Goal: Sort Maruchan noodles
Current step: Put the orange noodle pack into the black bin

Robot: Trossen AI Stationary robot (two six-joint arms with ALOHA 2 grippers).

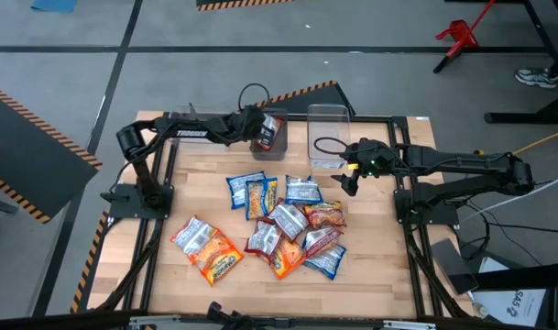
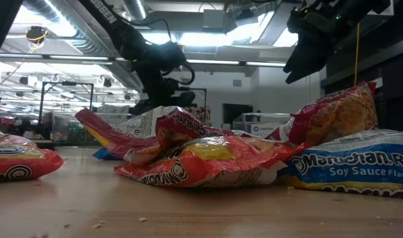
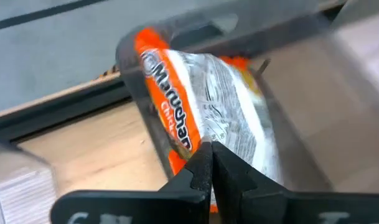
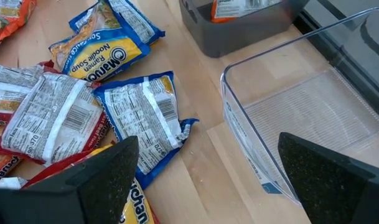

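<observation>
Left gripper (image 1: 266, 131): fingers clenched on an orange packet (image 3: 195, 118), over the grey bin (image 4: 239, 28).
Right gripper (image 1: 352, 174): fingers released, above the counter (image 1: 370, 266), beside the clear bin (image 4: 313, 118).

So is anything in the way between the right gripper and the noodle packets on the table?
Nothing visible. The right gripper hangs open above the table beside the clear bin, and the nearest blue packet lies uncovered on the wood just ahead of it, with no other object between them.
</observation>
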